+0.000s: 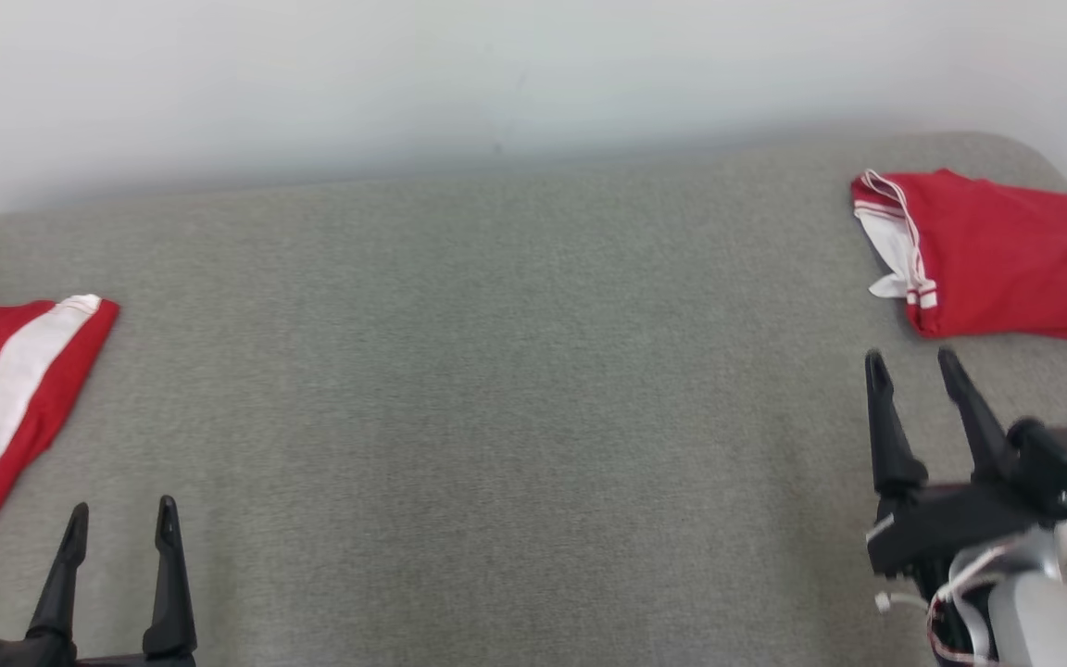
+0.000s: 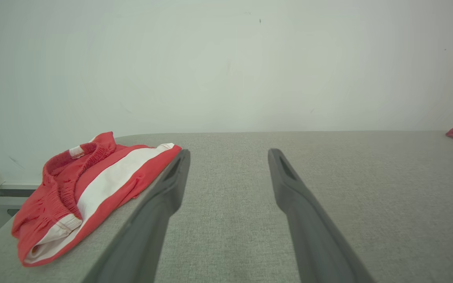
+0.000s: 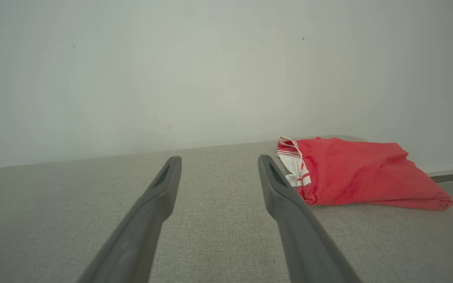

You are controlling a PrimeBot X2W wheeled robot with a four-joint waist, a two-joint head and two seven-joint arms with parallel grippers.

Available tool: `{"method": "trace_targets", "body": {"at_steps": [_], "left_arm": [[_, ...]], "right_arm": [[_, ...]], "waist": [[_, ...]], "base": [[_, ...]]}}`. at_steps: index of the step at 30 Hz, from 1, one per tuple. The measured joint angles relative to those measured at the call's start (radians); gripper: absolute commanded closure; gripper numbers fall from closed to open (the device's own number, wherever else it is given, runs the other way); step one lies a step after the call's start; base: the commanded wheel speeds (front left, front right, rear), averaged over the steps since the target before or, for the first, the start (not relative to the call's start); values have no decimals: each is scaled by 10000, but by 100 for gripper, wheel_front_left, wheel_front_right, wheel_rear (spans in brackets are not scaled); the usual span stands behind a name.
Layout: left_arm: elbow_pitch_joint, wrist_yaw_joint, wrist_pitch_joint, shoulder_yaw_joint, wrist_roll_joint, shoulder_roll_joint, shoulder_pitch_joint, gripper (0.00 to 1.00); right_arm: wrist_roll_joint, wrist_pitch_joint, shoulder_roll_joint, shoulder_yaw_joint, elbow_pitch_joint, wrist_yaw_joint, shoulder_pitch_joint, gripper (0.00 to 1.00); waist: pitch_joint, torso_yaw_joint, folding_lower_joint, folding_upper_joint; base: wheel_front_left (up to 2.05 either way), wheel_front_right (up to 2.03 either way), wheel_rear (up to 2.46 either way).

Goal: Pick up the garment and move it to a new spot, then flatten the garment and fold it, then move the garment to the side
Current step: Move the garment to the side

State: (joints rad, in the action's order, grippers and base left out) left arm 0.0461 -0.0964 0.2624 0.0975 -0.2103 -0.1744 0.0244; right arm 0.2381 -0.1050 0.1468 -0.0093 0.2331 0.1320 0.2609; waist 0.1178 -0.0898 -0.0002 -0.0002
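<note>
Folded red garment (image 1: 1006, 255) lies at the far right corner of the grey, fabric-covered tabletop (image 1: 496, 371). It is a compact, roughly rectangular bundle with white, red-striped trim showing at its left end. In the right wrist view the folded red garment (image 3: 360, 173) rests flat on the cloth, just beyond and to the right of that arm's fingers. A second piece, the striped shorts (image 1: 6, 408), red with a broad white band, lies loosely rumpled at the tabletop's left edge, partly cut off by the border of the head view. In the left wrist view the striped shorts (image 2: 89, 188) have their elastic waistband bunched at the left end and one side reaching the table's edge. The two pieces are well apart, with bare grey cloth between them. The left gripper (image 1: 121, 508) sits at the lower left, near the shorts but clear of them, its jaws apart and empty. The right gripper (image 1: 910, 357) is farther forward on the right, just short of the folded bundle, jaws likewise apart with nothing between them. A small red-and-white sliver at the far right edge of the left wrist view is probably that same bundle, though too little shows to be sure. A plain pale wall (image 1: 496, 74) stands behind the tabletop.
</note>
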Motion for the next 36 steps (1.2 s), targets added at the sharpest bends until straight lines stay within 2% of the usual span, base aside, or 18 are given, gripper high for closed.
{"method": "trace_targets", "body": {"at_steps": [8, 15, 23, 36], "left_arm": [[487, -100, 2, -138, 188, 148, -9, 0], [941, -192, 0, -297, 257, 249, -62, 0], [1264, -268, 0, -380, 284, 244, -57, 0], [1262, -284, 0, -617, 326, 127, -252, 0]], "right_arm": [[163, -316, -437, -474, -629, -2, -1786, 0], [-111, -453, -746, -485, -1083, -2, -2918, 0], [-399, -508, -894, -27, -1407, 0, -3194, 0], [-533, -391, -949, 153, -1615, 0, -3281, 0]], "waist": [[-537, 696, 1, 1], [-937, 1242, 2, 1], [-1190, 1577, 2, 2], [-1156, 1557, 2, 3]], "base": [[0, 0, 0], [0, 0, 0], [0, 0, 0], [0, 0, 0]]}}
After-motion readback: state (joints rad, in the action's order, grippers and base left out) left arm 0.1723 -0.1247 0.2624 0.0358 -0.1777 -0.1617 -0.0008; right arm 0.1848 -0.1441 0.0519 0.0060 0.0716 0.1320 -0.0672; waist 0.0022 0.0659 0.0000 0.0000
